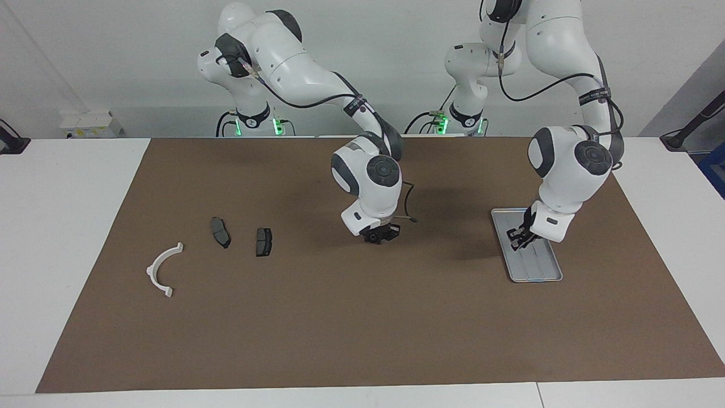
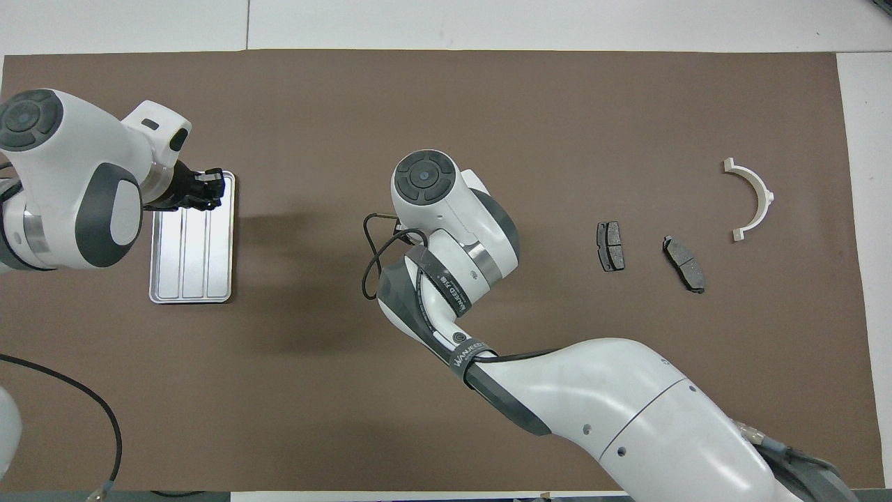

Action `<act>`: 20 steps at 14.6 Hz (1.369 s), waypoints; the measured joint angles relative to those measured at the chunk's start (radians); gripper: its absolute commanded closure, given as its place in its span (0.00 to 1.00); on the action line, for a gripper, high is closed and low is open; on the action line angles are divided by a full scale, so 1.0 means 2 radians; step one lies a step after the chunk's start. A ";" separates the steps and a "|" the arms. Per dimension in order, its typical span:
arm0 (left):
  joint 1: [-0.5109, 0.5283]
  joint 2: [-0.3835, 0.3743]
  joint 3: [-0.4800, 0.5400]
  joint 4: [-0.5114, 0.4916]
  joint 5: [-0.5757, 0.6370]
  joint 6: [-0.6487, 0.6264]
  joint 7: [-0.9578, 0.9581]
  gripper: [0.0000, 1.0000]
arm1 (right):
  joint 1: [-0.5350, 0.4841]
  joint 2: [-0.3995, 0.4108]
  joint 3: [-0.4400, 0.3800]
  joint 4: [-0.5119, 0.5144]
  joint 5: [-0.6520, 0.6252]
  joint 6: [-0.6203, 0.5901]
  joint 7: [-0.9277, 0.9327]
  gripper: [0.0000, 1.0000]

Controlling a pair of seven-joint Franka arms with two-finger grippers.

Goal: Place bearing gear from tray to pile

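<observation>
A: Where is the bearing gear?

B: I cannot make one out. The tray (image 1: 527, 245) lies toward the left arm's end of the worktop (image 1: 351, 317), its long axis running from the robots out toward the open mat. The grooved floor that shows looks bare. The left end effector (image 1: 518, 238) hangs low over the part of the tray nearer the robots in the facing view, and whatever sits under or between its fingers is hidden.

A: Is it gripping something?

B: I cannot tell. Its dark fingers merge with each other, so neither the gap nor any load can be read.

A: And the pile?

B: The pile (image 1: 218, 249) lies toward the right arm's end, well apart from the tray: two dark pads side by side and a white arc (image 1: 161, 271) a little farther from the robots than they are.

A: Which arm is better placed?

B: The left one for the tray; it is right over it. The right end effector (image 1: 380, 234) hangs above the mat between tray and pile, its opening also unreadable. My guess is the part must travel along the worktop's length from tray to pile, so the right arm sits nearer the drop-off and a handover mid-worktop seems plausible.
</observation>
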 measured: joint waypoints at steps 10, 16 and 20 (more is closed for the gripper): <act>-0.115 -0.003 -0.004 0.016 -0.002 0.002 -0.217 1.00 | -0.127 0.000 -0.012 0.033 0.001 -0.068 -0.216 0.94; -0.251 0.024 -0.004 0.016 -0.001 0.062 -0.396 1.00 | -0.173 0.000 -0.028 0.033 -0.002 -0.069 -0.316 0.94; -0.268 0.064 -0.002 0.014 -0.001 0.099 -0.407 1.00 | -0.194 0.000 -0.028 0.036 -0.025 -0.067 -0.354 0.94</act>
